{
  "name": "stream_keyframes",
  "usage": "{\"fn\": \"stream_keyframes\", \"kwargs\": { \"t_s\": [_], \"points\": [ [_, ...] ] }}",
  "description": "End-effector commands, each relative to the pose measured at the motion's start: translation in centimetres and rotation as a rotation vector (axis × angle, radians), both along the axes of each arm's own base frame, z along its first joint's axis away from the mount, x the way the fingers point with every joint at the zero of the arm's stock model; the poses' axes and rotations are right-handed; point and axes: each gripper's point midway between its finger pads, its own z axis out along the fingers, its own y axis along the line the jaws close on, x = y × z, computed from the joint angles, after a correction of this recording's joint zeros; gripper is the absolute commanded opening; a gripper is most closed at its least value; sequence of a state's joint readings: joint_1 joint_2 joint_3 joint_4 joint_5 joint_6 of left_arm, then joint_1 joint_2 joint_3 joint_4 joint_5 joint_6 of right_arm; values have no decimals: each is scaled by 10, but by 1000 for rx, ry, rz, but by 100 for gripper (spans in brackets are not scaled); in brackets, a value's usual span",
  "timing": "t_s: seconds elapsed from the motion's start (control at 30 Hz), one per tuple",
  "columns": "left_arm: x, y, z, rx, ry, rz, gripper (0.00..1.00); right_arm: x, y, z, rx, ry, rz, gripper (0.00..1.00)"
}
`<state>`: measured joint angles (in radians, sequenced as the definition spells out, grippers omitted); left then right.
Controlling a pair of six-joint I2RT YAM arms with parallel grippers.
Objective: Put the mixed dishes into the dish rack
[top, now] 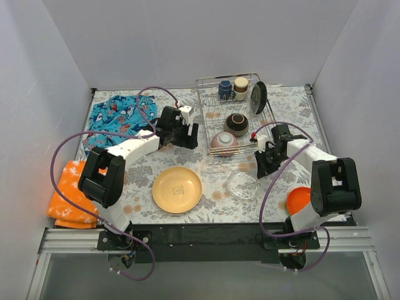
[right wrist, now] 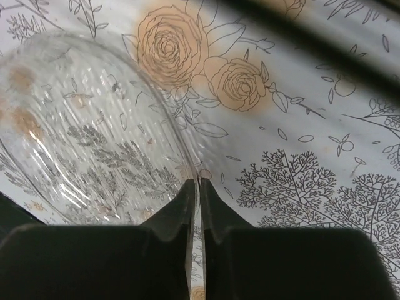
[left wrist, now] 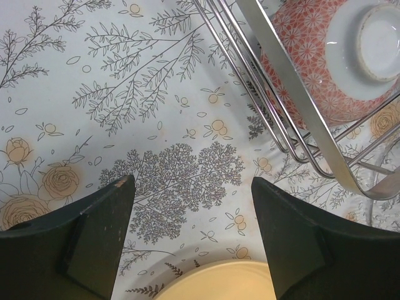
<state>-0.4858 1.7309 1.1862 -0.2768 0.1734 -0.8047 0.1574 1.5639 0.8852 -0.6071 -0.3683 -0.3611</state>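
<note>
The dish rack stands at the back centre and holds a dark blue mug, a beige cup, a black plate on edge, a dark brown bowl and a patterned bowl. A tan-yellow plate lies in front. My right gripper is shut on the rim of a clear glass dish resting on the table. My left gripper hangs open over the cloth between the yellow plate and the rack's corner. An orange plate shows partly under the right arm.
A blue patterned cloth lies at the back left and an orange cloth at the near left edge. White walls close in the table on three sides.
</note>
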Motion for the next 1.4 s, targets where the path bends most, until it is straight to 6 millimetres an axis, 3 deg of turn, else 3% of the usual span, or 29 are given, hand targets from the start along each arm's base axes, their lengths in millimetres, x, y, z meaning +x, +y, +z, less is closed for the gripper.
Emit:
{"fn": "stream_keyframes", "kwargs": {
  "t_s": [0.0,0.03,0.1,0.2,0.3,0.33,0.37,0.43,0.47,0.53,0.6,0.73,0.77,0.8,0.87,0.9,0.93,0.97,1.03,1.07,1.1,1.17,1.33,1.37],
  "points": [
    [3,-6,8,-17,-25,-14,75,-11,3,24,31,-4,34,6],
    [2,-6,7,-19,-24,-14,75,-13,3,29,35,-18,62,1],
    [3,-7,7,-24,-24,-15,75,-26,4,45,50,-1,97,1],
    [8,-10,9,-29,-33,-16,75,-26,4,79,61,-88,187,1],
    [14,-12,13,-33,-45,-10,75,-22,6,128,76,-219,284,1],
    [16,-13,14,-34,-48,-10,75,-15,7,144,71,-277,288,1],
    [17,-14,16,-36,-52,-9,75,-3,8,173,74,-381,293,1],
    [21,-15,18,-39,-59,-5,75,10,13,204,89,-479,287,1],
    [22,-16,19,-43,-62,-3,75,25,15,229,95,-558,264,1],
    [23,-16,20,-46,-64,2,75,42,18,249,119,-596,159,1],
    [24,-16,22,-50,-68,8,75,75,15,273,117,-709,46,1],
    [19,-14,26,-59,-70,12,75,131,-4,301,84,-852,-335,1],
    [16,-13,27,-60,-71,11,75,151,-26,298,-38,-892,-464,1],
    [15,-12,28,-62,-72,13,75,162,-21,313,-47,-949,-495,1],
    [10,-9,26,-56,-67,14,75,184,-36,314,-153,-985,-641,1],
    [9,-8,29,-58,-72,15,75,190,-32,317,-163,-1005,-669,1],
    [7,-7,29,-58,-73,14,75,199,-33,335,-139,-1065,-728,1],
    [3,-4,24,-50,-63,18,75,207,-33,335,-140,-1072,-775,1],
    [-1,-2,27,-57,-69,19,75,215,-19,356,-111,-1150,-812,1],
    [-3,-2,27,-61,-68,19,75,219,-28,355,-193,-1187,-882,1],
    [-6,0,24,-60,-61,21,75,218,-17,359,-240,-1221,-862,1],
    [-9,0,29,-75,-77,19,75,221,-27,362,-347,-1289,-1000,1],
    [-14,5,31,-66,-94,21,76,228,-28,351,-460,-1302,-1071,1],
    [-14,6,34,-65,-104,21,76,233,-28,342,-499,-1291,-1068,1]
  ]
}}
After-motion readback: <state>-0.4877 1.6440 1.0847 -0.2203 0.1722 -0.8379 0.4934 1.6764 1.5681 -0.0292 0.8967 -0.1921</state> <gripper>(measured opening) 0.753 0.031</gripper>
